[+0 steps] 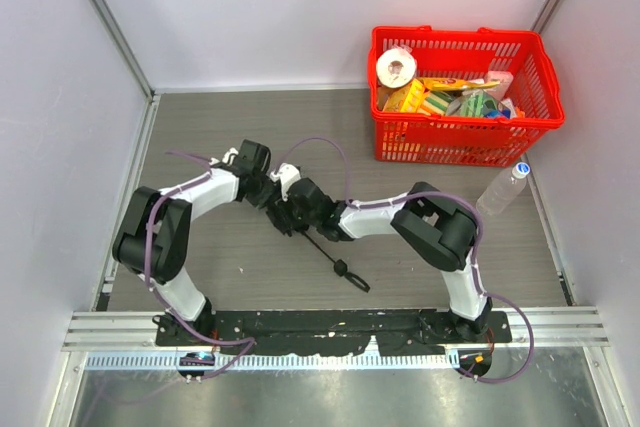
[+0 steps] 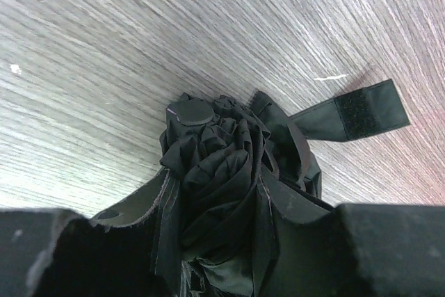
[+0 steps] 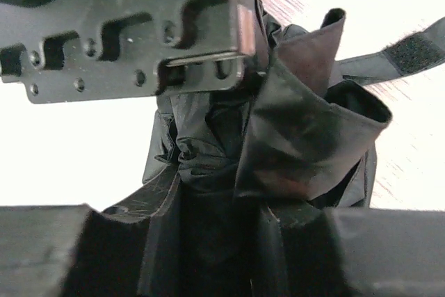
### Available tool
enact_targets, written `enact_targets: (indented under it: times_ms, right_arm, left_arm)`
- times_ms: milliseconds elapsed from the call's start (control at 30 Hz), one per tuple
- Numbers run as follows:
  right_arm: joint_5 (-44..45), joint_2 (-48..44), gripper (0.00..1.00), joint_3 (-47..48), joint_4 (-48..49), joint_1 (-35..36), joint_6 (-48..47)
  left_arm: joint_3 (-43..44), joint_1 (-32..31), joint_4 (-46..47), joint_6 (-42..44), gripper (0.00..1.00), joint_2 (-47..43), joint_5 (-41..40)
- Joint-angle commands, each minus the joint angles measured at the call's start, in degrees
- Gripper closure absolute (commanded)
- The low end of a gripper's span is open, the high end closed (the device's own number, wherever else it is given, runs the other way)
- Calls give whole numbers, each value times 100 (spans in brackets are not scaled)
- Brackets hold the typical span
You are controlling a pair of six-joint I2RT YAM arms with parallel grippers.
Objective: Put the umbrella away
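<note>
The umbrella (image 1: 290,217) is a bunched black fabric bundle at the table's middle, with a thin shaft running down-right to a small handle and wrist loop (image 1: 348,274). My left gripper (image 1: 268,194) is letting go of the fabric near the round top cap (image 2: 192,111); crumpled folds (image 2: 222,172) fill the space between its fingers. My right gripper (image 1: 298,209) is shut on the fabric from the other side (image 3: 229,193). The closing strap with its velcro patch (image 2: 361,113) sticks out loose; it also shows in the right wrist view (image 3: 410,52). The left gripper's body (image 3: 132,26) is close above.
A red basket (image 1: 465,132) with a tissue roll and several packages stands at the back right. A clear plastic bottle (image 1: 503,190) stands beside it near the right wall. White walls close in the left, back and right sides.
</note>
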Motion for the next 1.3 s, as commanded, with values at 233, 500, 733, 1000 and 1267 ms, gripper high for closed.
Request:
enact_targets:
  times_ms: [233,500,733,1000,1267]
  right_arm:
    - [-3262,445,99,-1271,1464,-886,2037]
    - [-4318,550,99,-1500,3316,-1248,3758]
    - [-4644,954,99,-1544,5137,-1441,5253]
    - [-4872,1017,99,-1483,5570,-1441,5650]
    - [-5180,849,99,-1439,5367,-1450,5334]
  left_arm:
    - [-994,-120,191,1070,0,-1049,401]
    - [-1645,-85,797,737,0,-1332,621]
    - [-2093,-59,823,-115,0,-1551,261]
    - [-2270,-59,1940,-371,0,-1262,569]
    - [-2130,-59,2399,-266,5,-876,665]
